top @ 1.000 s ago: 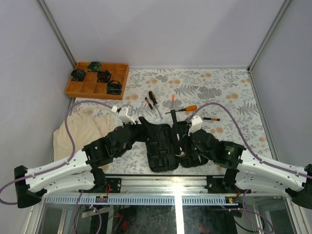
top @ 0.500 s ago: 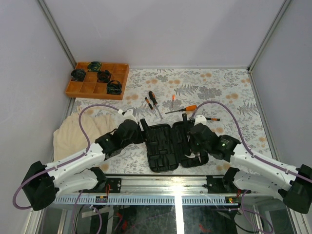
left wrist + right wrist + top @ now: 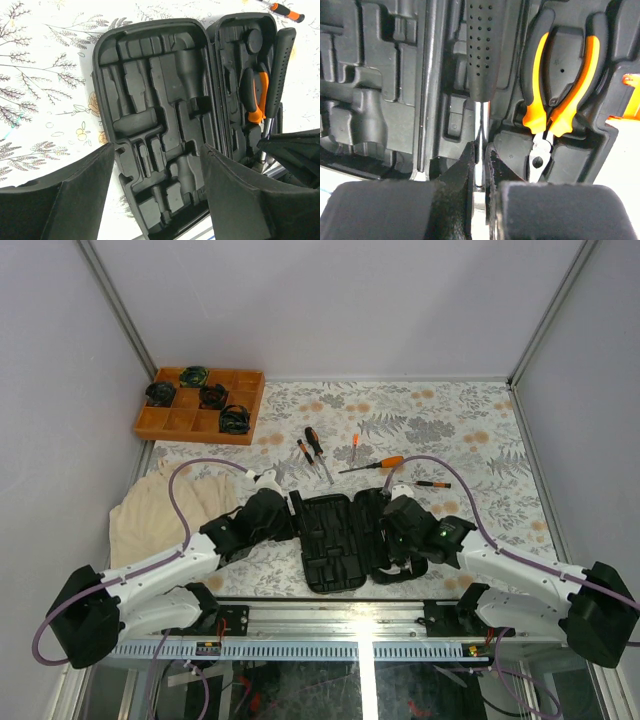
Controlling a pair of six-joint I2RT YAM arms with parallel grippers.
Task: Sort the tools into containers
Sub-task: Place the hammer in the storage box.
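Top external view gives a table (image 3: 450, 420) under a leaf-and-flower print, closed in by pale grey walls (image 3: 330, 300) with metal posts in the far corners. At the far left corner sits an orange tray (image 3: 175, 421) holding round dark coiled items (image 3: 213, 396), and nearer, along the left side, lies a crumpled beige cloth (image 3: 150, 515). The left gripper (image 3: 158, 150) hangs over the left half of the case (image 3: 330, 540) with its fingers spread wide, nothing between them; the moulded slots of that half show bare black. The case lies open and flat near the table's front edge, between the two arms. Beyond it, several screwdrivers (image 3: 313, 443) lie loose on the print, apart from both grippers. Over the right half of the case, the right gripper (image 3: 480, 150) is pinched tight on the steel shaft of a black-handled tool (image 3: 482, 50), whose dotted grip points away from the fingers; its head is hidden. Just right of that tool, the pliers (image 3: 557, 117) sit in their slot, orange handles towards the far side
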